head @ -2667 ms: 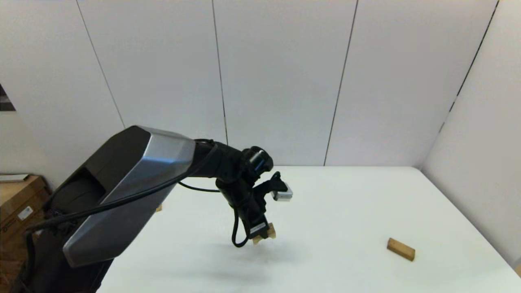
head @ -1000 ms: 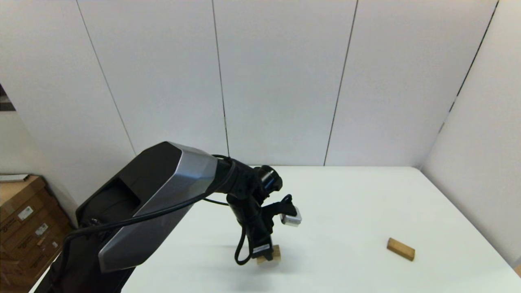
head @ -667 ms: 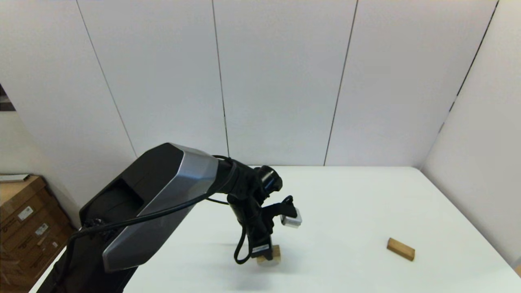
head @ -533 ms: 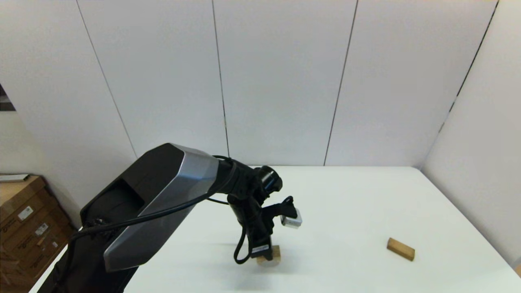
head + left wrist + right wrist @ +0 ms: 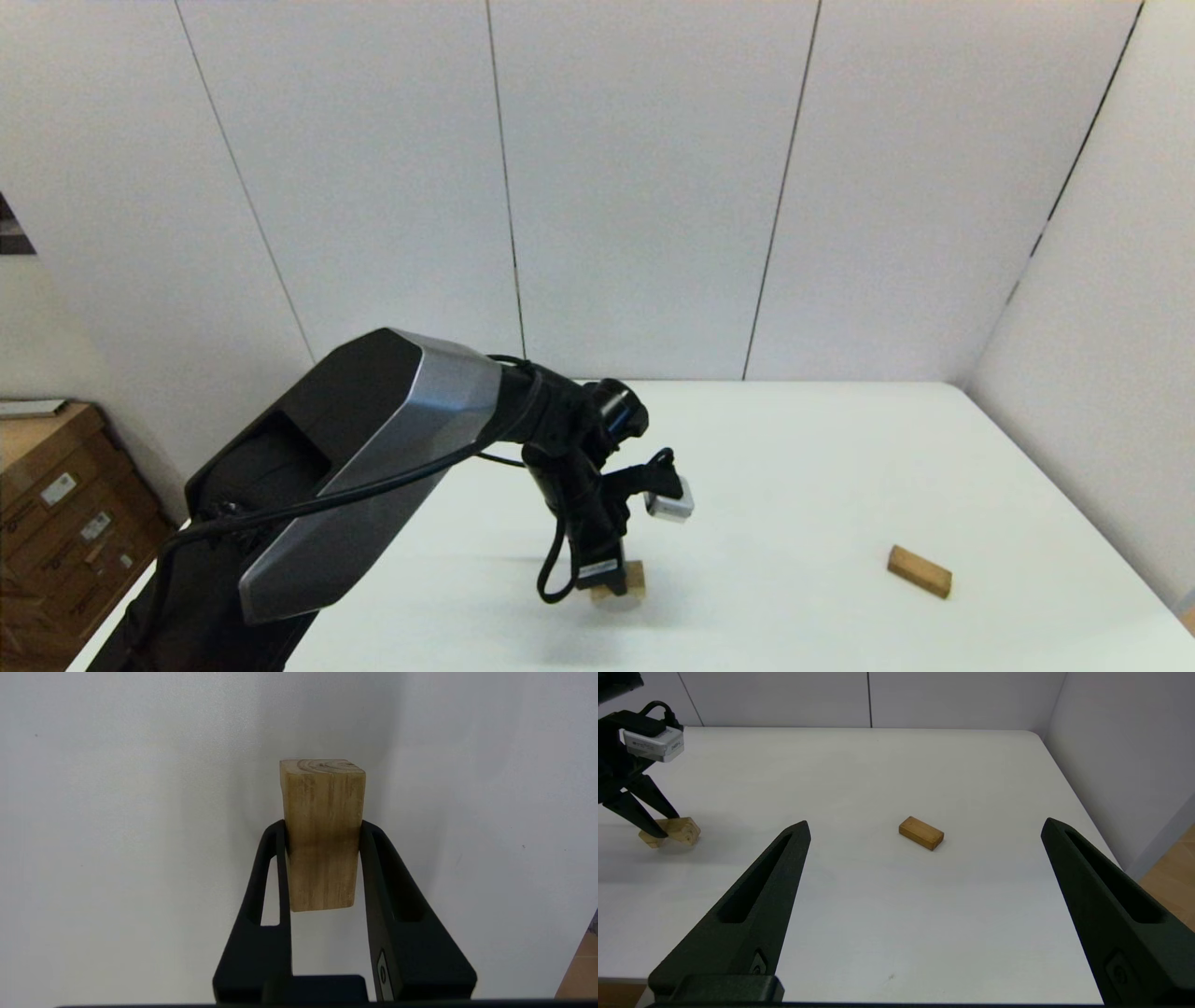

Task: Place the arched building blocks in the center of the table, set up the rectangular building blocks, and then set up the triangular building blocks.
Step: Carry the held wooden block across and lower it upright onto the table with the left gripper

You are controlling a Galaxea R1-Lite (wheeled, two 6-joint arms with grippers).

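Left wrist view: left gripper (image 5: pixel 322 828) clamps arched block (image 5: pixel 322 830).

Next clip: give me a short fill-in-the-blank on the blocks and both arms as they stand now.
1. The left gripper has its jaws shut on the ____ block.
2. That block rests low on the white ____, near its middle.
3. The right gripper is parked with jaws ____, holding nothing.
4. The rectangular block lies flat toward the robot's ____ side.

Missing words: arched; table; open; right

blocks: 2 | arched block (image 5: pixel 624 581): 1 | rectangular block (image 5: pixel 920 571): 1 | table (image 5: pixel 803 467): 1
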